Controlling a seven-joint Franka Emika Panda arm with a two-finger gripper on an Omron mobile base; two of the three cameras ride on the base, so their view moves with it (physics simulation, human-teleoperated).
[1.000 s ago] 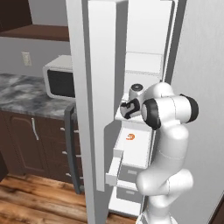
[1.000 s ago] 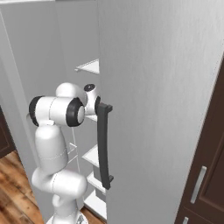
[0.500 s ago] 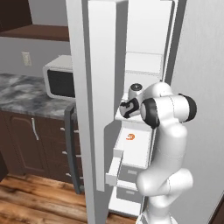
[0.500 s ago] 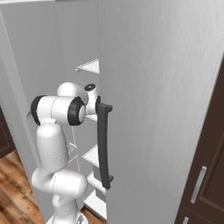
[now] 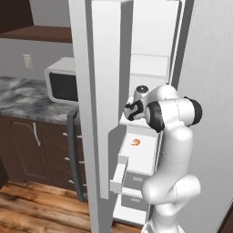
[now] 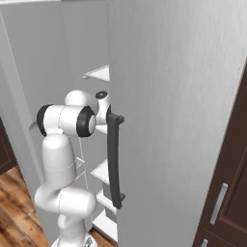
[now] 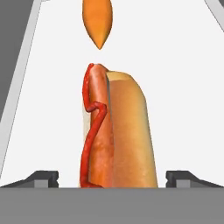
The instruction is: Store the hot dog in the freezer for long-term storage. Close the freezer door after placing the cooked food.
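jaws now stand spread wide, one on either side of the hot dog [image 7: 116, 131], which lies on the freezer [image 5: 150, 91] shelf at frame centre (carrot piece [image 7: 98, 21] above); freezer door [image 5: 86, 113] remains open.

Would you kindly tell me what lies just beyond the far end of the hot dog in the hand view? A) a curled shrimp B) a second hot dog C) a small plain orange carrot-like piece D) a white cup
C: a small pointed orange piece lies on the white shelf past the hot dog, apart from it.
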